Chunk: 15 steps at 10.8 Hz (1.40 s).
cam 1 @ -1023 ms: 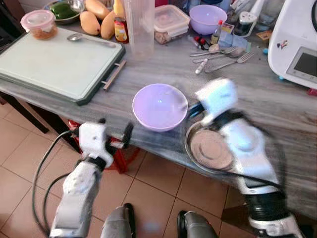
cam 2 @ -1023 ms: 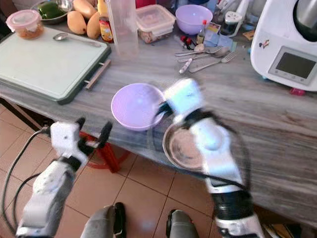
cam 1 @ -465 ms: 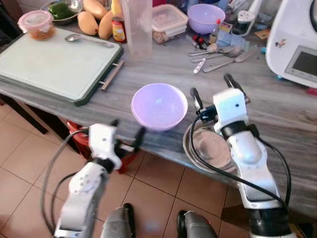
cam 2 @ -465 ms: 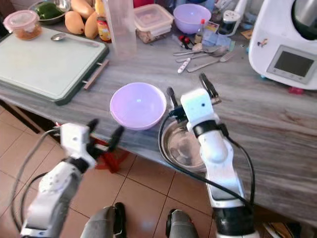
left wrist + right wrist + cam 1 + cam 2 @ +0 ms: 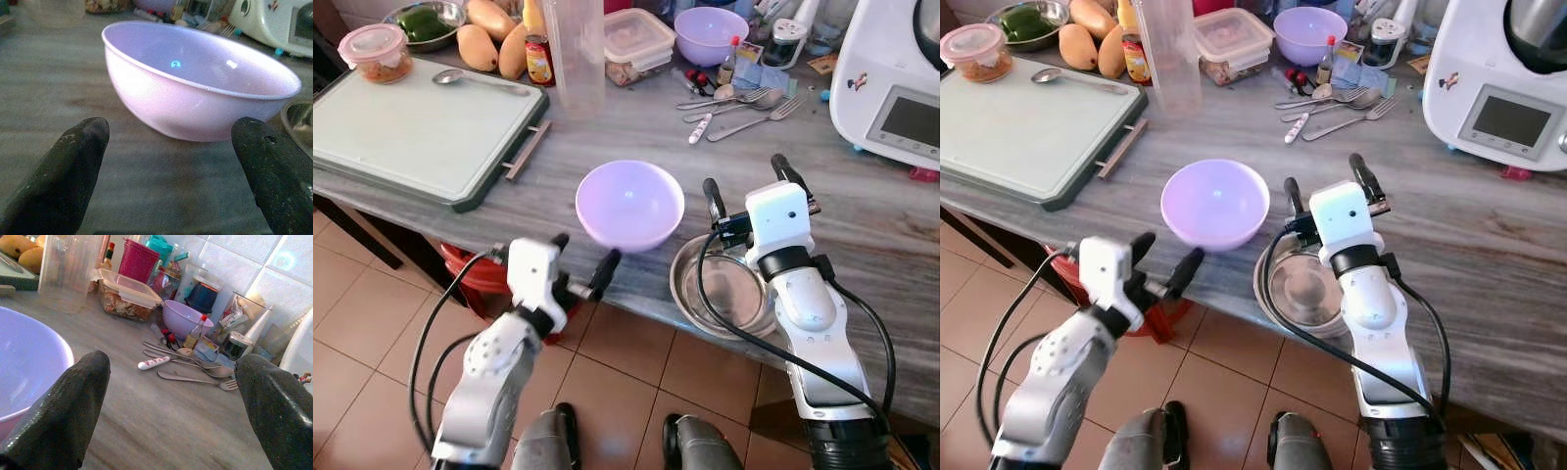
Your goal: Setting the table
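A lavender bowl (image 5: 629, 204) stands empty near the front edge of the grey table (image 5: 862, 225). To its right lies a shallow steel dish (image 5: 724, 291), partly under my right forearm. My left gripper (image 5: 584, 262) is open just above and in front of the table edge, its fingers pointing at the lavender bowl (image 5: 195, 83), one on either side and not touching it. My right gripper (image 5: 747, 184) is open above the table, right of the bowl, with nothing between its fingers. It faces loose cutlery (image 5: 190, 364) farther back.
A pale green cutting board (image 5: 421, 117) with a spoon (image 5: 480, 78) fills the left. At the back stand a tall clear jug (image 5: 578, 54), mangoes (image 5: 489, 44), a food box (image 5: 636, 39) and a second purple bowl (image 5: 710, 29). A white appliance (image 5: 896, 78) stands at the right.
My left gripper has moved right, closer to the lavender bowl. My right arm, blurred a second ago, now holds steady beside the bowl. The camera has shifted slightly.
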Tool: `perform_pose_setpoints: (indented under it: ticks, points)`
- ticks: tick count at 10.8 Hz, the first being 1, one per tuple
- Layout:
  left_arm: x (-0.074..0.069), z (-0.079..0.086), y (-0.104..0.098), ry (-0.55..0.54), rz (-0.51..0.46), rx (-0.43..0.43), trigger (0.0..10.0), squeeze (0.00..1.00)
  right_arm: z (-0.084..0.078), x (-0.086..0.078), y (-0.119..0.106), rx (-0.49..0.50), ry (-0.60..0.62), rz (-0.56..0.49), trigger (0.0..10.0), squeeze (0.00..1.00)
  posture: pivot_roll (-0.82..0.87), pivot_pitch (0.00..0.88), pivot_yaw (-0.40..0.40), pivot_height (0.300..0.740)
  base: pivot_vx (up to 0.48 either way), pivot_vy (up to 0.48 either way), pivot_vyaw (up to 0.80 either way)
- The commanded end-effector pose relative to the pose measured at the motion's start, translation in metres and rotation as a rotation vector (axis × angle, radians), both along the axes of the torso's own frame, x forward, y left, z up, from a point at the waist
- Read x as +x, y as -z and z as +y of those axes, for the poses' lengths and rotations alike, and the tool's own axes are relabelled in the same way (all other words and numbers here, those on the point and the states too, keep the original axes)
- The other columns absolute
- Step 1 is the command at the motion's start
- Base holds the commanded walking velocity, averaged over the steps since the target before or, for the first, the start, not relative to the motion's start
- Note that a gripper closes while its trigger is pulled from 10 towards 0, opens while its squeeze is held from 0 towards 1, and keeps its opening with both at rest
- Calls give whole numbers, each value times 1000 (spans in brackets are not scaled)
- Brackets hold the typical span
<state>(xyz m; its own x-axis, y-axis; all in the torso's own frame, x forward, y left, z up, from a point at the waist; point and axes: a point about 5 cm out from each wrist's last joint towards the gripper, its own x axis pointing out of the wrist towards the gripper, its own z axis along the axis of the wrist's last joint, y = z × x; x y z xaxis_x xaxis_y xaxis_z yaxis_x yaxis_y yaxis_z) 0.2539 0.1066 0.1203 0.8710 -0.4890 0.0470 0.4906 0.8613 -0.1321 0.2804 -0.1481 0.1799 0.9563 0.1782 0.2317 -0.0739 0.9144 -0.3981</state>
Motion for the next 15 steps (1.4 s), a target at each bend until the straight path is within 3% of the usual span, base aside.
perform_pose_setpoints:
  ticks: [1,4,7,10,13,15]
  points:
    - [0,-4,4,13,20,1,10000,0,0,-3,-6,5,5,-20,10000,0,-58,177,23,740,0,0,0]
    - [9,-8,3,14,12,-2,10000,0,1,-6,-1,42,-6,29,10000,0,-70,173,21,740,0,0,0]
    - [0,27,15,-118,40,73,10000,0,-1,-27,8,69,-35,70,10000,0,-58,176,19,740,0,0,0]
    - [-1,54,6,-283,-17,99,10000,0,-6,-49,15,87,-58,128,10000,0,-59,178,15,740,0,0,0]
    - [-5,64,3,-318,-24,104,10000,0,-18,-59,27,95,-17,238,10000,0,-67,182,19,740,0,0,0]
    - [-8,64,8,-311,-10,115,10000,0,-16,-58,36,122,-40,314,10000,0,-63,182,17,740,0,0,0]
